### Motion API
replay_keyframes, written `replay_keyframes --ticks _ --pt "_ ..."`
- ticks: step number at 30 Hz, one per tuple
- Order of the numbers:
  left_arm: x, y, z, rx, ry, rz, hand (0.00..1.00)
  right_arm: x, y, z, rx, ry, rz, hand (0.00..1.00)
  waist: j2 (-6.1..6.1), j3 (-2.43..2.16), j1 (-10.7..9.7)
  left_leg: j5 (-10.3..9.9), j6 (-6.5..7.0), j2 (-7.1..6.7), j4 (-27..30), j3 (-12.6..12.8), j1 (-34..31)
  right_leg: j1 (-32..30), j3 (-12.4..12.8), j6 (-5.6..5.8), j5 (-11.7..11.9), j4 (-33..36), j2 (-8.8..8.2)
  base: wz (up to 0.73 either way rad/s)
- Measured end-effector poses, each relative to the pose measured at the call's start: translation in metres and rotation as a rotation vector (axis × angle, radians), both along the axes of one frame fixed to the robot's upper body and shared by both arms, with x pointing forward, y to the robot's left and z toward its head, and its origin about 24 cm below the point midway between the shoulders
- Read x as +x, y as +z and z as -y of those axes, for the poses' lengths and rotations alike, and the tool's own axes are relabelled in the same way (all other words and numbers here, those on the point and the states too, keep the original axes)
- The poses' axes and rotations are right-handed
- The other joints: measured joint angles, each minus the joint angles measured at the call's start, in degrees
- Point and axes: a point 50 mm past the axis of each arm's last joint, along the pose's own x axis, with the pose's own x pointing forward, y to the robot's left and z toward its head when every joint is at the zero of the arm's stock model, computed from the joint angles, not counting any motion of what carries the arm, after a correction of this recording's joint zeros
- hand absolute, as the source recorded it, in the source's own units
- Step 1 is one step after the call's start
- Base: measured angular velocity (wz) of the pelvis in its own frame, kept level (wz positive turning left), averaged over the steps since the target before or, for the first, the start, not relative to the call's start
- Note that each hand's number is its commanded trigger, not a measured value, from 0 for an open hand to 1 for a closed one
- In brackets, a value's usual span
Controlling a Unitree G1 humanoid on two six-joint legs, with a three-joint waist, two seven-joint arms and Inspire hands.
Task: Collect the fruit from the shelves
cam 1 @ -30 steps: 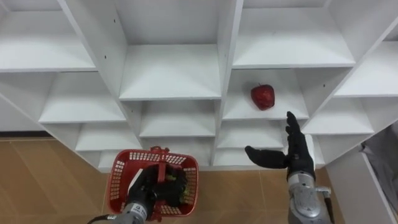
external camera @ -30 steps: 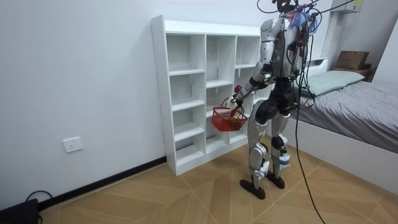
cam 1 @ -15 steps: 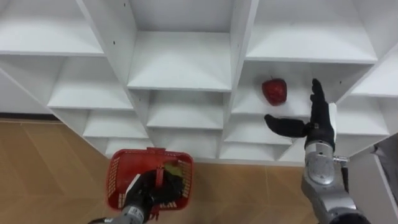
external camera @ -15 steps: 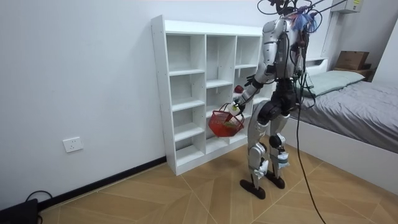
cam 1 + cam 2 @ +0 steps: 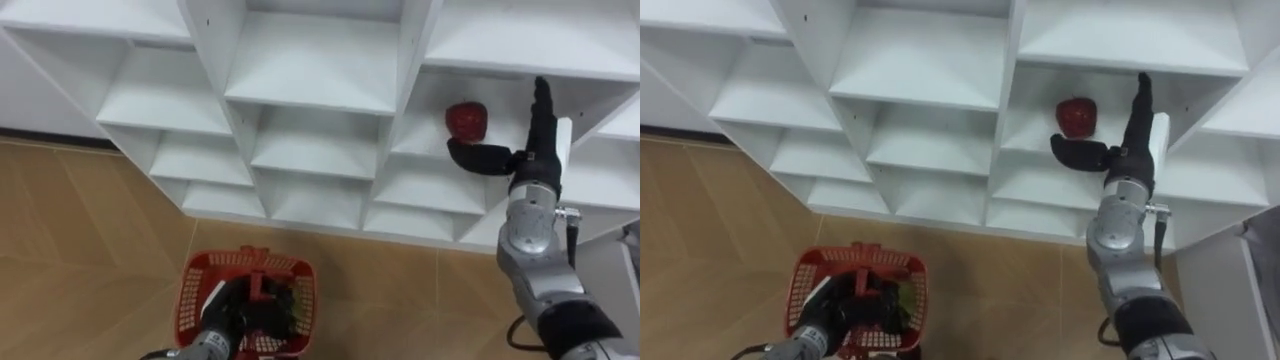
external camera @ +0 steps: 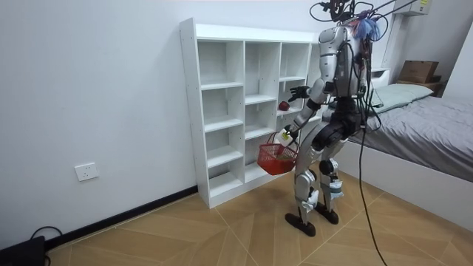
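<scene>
Red apple [image 5: 466, 121] sits on a shelf in the third column from the left of the white closet [image 5: 310, 70], upper right of the left eye view, alone in its compartment. Right hand [image 5: 530, 150] is just to the right of the apple, spread wide: fingers [image 5: 540, 100] straight and pointing up into the compartment, thumb [image 5: 470, 158] stuck out to the left under the fruit, very close; contact can't be told. Nothing is in that hand. Lower left of the frame: red plastic basket [image 5: 300, 278] hangs over the wood floor [image 5: 80, 240], left hand [image 5: 235, 312] with fingers wrapped round its handle [image 5: 258, 285]; contents are too dark to tell. In the room view the robot stands upright facing the closet near the frame centre, right arm raised to a middle shelf where the apple [image 6: 283, 106] shows, basket [image 6: 277, 157] low by its thigh. A bed [image 6: 421, 118] is at the right edge and a wall socket [image 6: 86, 171] at the lower left.
</scene>
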Motion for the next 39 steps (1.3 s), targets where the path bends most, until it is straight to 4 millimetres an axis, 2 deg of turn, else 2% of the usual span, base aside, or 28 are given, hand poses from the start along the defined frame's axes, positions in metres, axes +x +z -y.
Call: replay_keyframes --ticks 6,9,19,25,30,35,39 --pt "-0.002 -0.002 0.001 0.002 -0.006 -0.021 1.00 0.000 0.000 0.001 -0.006 -0.014 0.002 0.00 -0.30 0.04 0.3 0.0 0.01 0.02 0.0 0.0 -1.0 -0.9 0.1 -0.03 0.0 0.2 -0.01 0.00" --pt "-0.002 -0.003 0.002 0.000 -0.004 -0.025 1.00 0.003 0.003 0.001 -0.009 -0.023 0.011 0.00 -0.89 0.22 0.7 0.1 0.04 0.05 0.2 0.1 -2.3 -2.2 0.0 -0.10 0.1 0.5 -0.05 0.00" --pt "0.008 0.001 0.010 -0.017 -0.015 -0.012 1.00 0.024 0.033 -0.006 -0.058 -0.046 0.108 0.00 -2.10 0.03 1.4 0.1 0.07 0.01 0.6 0.0 -5.8 -5.6 -0.1 -0.13 0.2 0.5 -0.04 0.00" --pt "0.007 0.000 0.013 -0.019 -0.017 -0.014 1.00 0.025 0.037 -0.007 -0.136 -0.073 0.137 0.00 -2.99 0.03 1.4 0.2 0.06 -0.04 0.3 -0.1 -7.1 -6.9 -0.2 -0.13 0.2 0.2 -0.01 0.00" --pt "0.007 0.000 0.015 -0.023 -0.024 -0.014 1.00 0.026 0.039 -0.005 -0.175 -0.092 0.137 0.00 -3.02 0.04 1.4 0.2 0.06 -0.07 0.1 -0.2 -7.6 -7.0 -0.7 -0.12 0.2 -0.4 0.02 0.03" --pt "0.007 0.001 0.017 -0.024 -0.033 -0.013 1.00 0.032 0.051 -0.004 -0.185 -0.113 0.166 0.00 -3.15 0.09 1.5 0.4 0.08 -0.23 -0.4 -0.3 -8.1 -7.7 -0.8 -0.07 0.2 -0.6 -0.11 0.01" --pt "0.008 0.001 0.019 -0.032 -0.040 -0.016 1.00 0.032 0.049 0.000 -0.194 -0.124 0.147 0.00 -3.35 0.15 1.6 0.7 0.00 -0.35 -1.1 -0.3 -8.2 -7.9 -0.9 -0.07 0.2 -0.7 -0.19 0.01"
